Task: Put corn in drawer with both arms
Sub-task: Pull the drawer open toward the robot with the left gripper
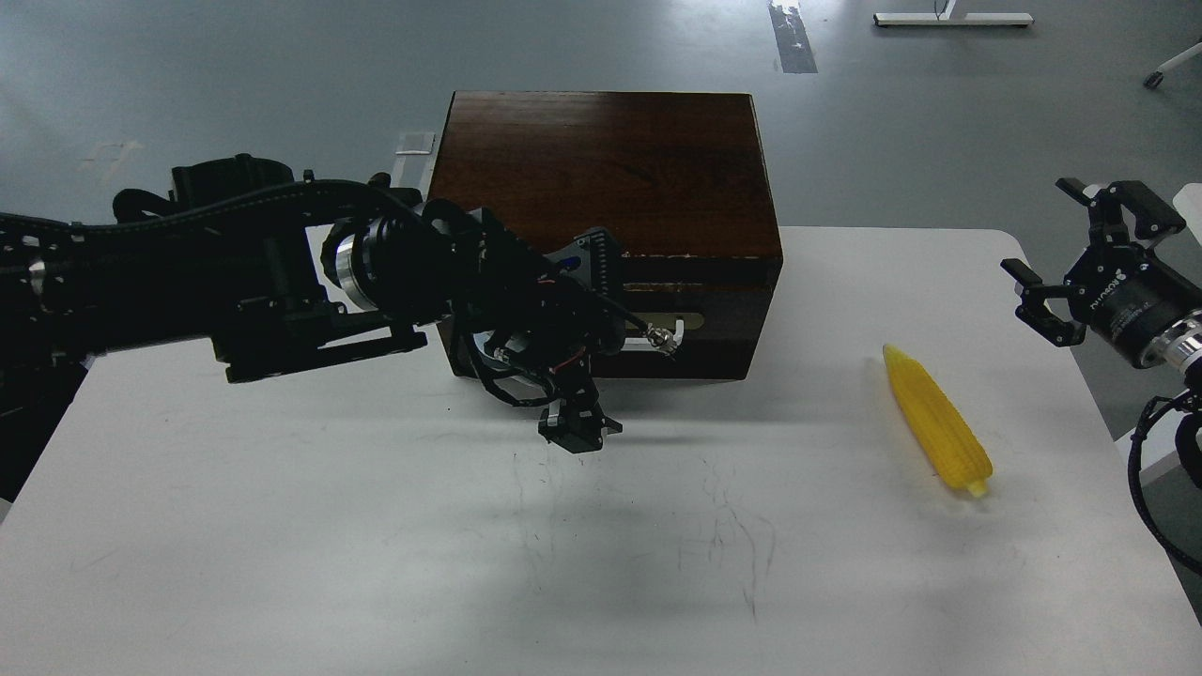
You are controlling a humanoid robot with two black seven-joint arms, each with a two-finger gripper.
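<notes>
The corn (936,418) lies on the white table (282,526) at the right, pointed end away from me. The dark brown box (610,160) stands at the table's back. Its drawer (723,324) is pulled out a little, with a pale strip showing along its top edge. My left gripper (615,343) is against the drawer front and covers most of the white handle (657,345). A silver-tipped part of it sits at the handle. It is a dark mass, so its grip is unclear. My right gripper (1089,249) is open and empty, raised at the table's right edge beyond the corn.
My left arm (235,272) crosses the left half of the table well above its surface. Faint pen scribbles mark the table's middle (723,535). Grey floor lies behind the table.
</notes>
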